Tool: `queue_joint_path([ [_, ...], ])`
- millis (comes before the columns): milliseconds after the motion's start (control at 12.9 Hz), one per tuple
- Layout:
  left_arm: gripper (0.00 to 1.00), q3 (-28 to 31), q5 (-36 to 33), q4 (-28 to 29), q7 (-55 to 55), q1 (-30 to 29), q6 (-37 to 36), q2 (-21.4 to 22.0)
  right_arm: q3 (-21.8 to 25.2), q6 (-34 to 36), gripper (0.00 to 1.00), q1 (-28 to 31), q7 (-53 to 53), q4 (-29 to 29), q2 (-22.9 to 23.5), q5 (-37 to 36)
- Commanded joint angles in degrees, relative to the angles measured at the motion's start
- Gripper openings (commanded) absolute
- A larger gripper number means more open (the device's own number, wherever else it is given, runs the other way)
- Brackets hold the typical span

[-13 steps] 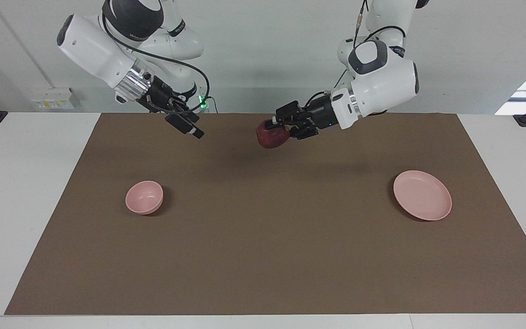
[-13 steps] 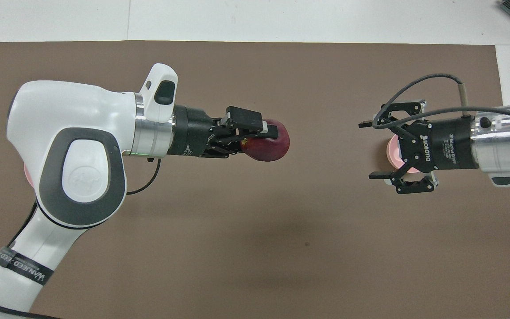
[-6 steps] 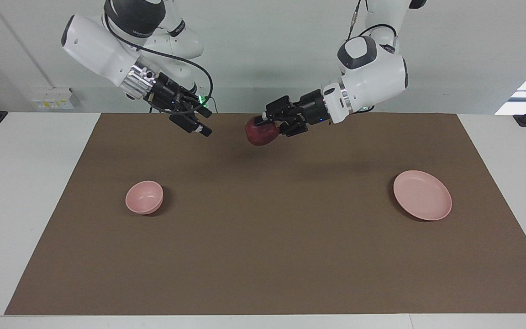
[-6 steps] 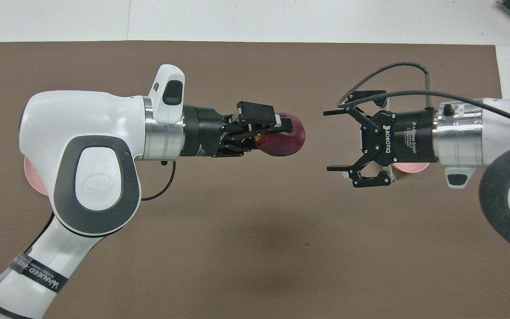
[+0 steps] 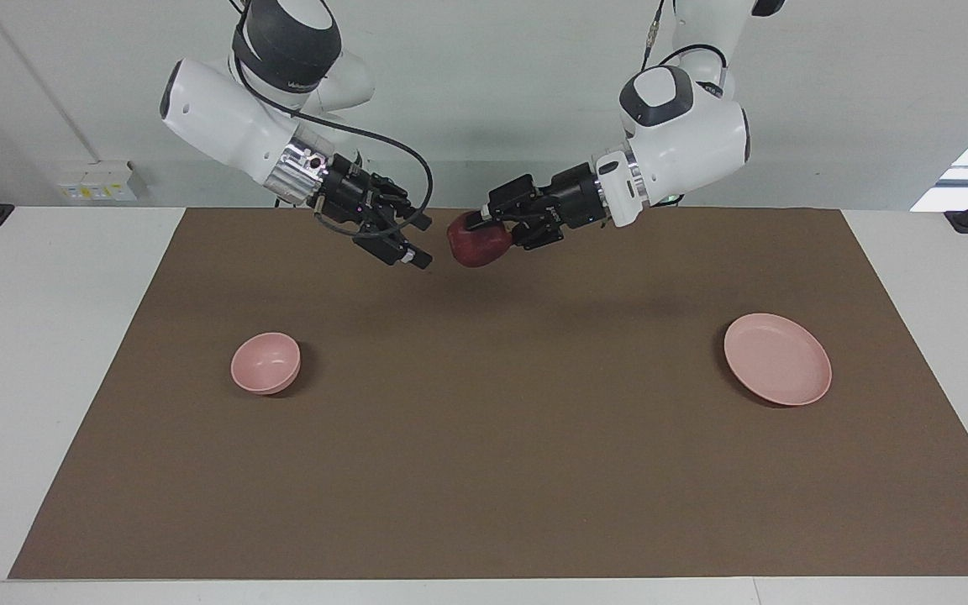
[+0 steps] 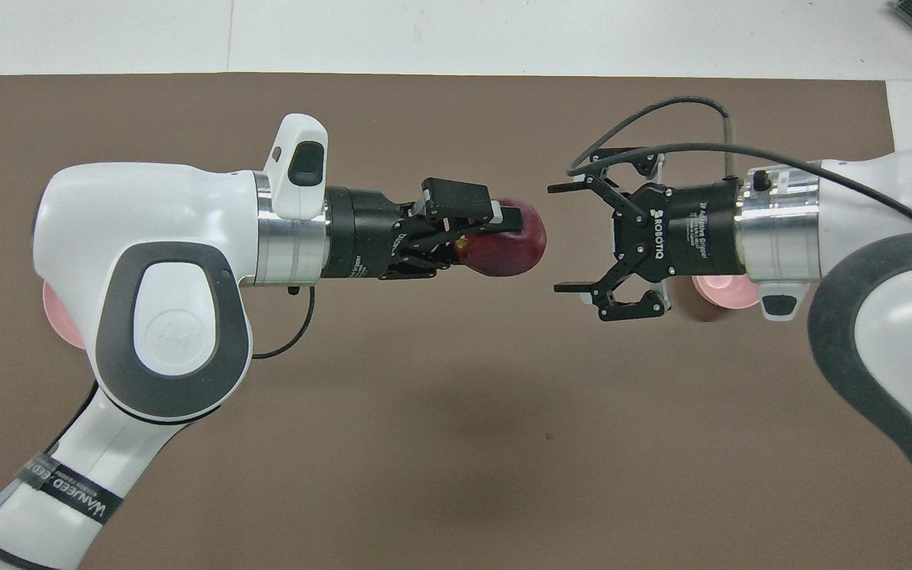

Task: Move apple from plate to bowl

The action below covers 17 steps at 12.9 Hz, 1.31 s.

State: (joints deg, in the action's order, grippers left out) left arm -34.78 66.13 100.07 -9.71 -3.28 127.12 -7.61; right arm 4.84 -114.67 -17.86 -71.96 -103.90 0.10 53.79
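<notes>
The apple (image 5: 478, 242) hangs in the air over the middle of the brown mat, clamped in the left gripper (image 5: 484, 227). The right gripper (image 5: 417, 244), jaws apart, faces it just beside. Bowl (image 5: 265, 362) and plate (image 5: 777, 359) sit near opposite mat ends. If the left gripper lets go before the right one has closed on it, the apple could drop and roll.

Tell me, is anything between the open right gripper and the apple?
No. The apple, held by the left gripper over the mat, faces the open right gripper with only empty air between.
</notes>
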Motion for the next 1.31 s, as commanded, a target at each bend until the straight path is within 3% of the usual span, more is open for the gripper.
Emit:
queue_joint_path([
  [0, 0.00, -0.20, 1.28, -0.31, -0.57, -0.15, 0.67, 0.31, -0.88, -2.13, 1.00, -1.21, -0.73, 0.54, 0.43, 1.23],
  [695, 0.00, -0.20, 1.19, -0.31, -0.75, -0.23, 0.67, 0.40, -1.59, -5.83, 1.00, -3.41, -0.55, 0.63, 1.75, 1.32],
  [772, 0.00, -0.20, 1.19, -0.31, -0.75, -0.32, 0.59, 0.40, -1.67, -5.74, 0.72, -3.41, -0.47, 0.63, 1.83, 1.32],
  [850, 0.00, -0.20, 1.19, -0.31, -0.75, -0.41, 0.50, 0.40, -1.59, -5.82, 0.30, -3.41, -0.38, 0.72, 1.92, 1.32],
  [927, 0.00, -0.20, 1.19, -0.31, -0.92, -0.41, 0.50, 0.40, -1.67, -5.82, 0.00, -3.41, -0.64, 1.06, 2.09, 1.41],
  [1236, 0.00, -0.20, 1.19, -0.31, -0.92, -0.59, 0.06, 0.57, -1.59, -5.47, 0.00, -2.97, -0.47, 1.42, 2.18, 1.41],
])
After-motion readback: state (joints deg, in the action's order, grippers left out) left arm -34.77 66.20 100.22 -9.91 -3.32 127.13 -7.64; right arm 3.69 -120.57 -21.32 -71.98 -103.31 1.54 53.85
